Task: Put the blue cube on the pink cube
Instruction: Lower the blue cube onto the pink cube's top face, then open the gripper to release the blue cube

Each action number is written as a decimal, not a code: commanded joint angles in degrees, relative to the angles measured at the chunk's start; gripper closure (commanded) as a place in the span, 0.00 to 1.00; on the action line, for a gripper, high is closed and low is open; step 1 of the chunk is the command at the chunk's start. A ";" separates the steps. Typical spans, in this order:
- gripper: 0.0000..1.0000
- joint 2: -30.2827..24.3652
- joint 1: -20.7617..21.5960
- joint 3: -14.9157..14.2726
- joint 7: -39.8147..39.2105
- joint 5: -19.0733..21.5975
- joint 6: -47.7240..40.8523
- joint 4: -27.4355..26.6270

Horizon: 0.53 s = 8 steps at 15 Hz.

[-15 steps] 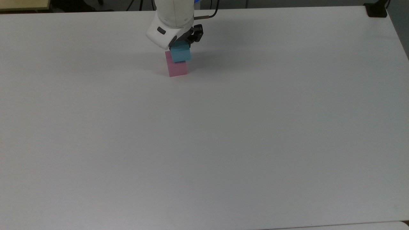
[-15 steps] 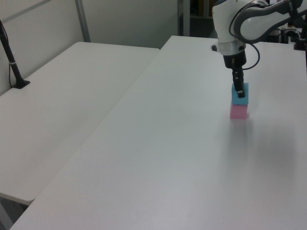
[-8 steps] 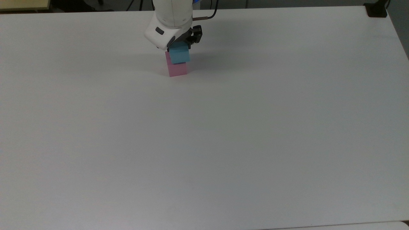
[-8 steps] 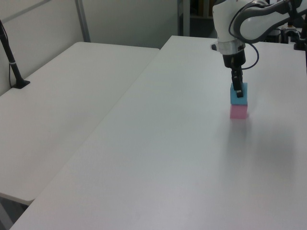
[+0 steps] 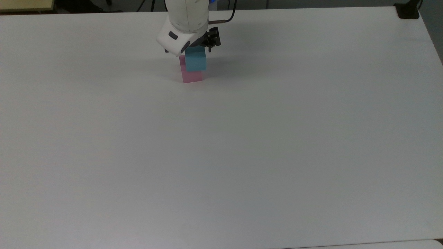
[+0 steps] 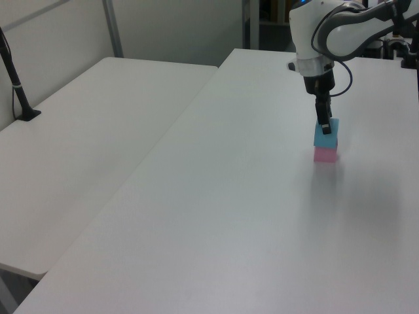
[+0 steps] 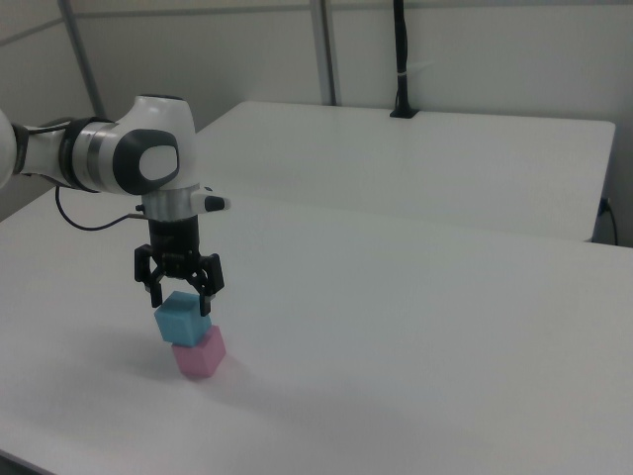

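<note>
Cyan on pink — the blue cube sits atop the pink cube on the white table, slightly offset toward the right view's left. The gripper hangs directly over the stack, its jaws spread wide — fingertips flank the blue cube's upper edges without clamping it.

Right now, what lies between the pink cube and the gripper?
The blue cube, resting on the pink cube in the right view, with the gripper spread open just above.
</note>
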 commanded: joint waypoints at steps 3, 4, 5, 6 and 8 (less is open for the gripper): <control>0.00 -2.95 -1.03 -0.97 0.26 -0.24 -0.50 3.83; 0.00 -4.26 -1.64 -0.97 0.26 -0.33 -0.50 4.01; 0.00 -5.32 -2.08 -0.97 0.17 -0.42 -0.59 4.01; 0.00 -6.37 -2.26 -1.32 -0.26 -0.68 -1.03 4.01; 0.00 -8.57 -2.44 -2.64 -2.45 -0.86 -1.99 4.54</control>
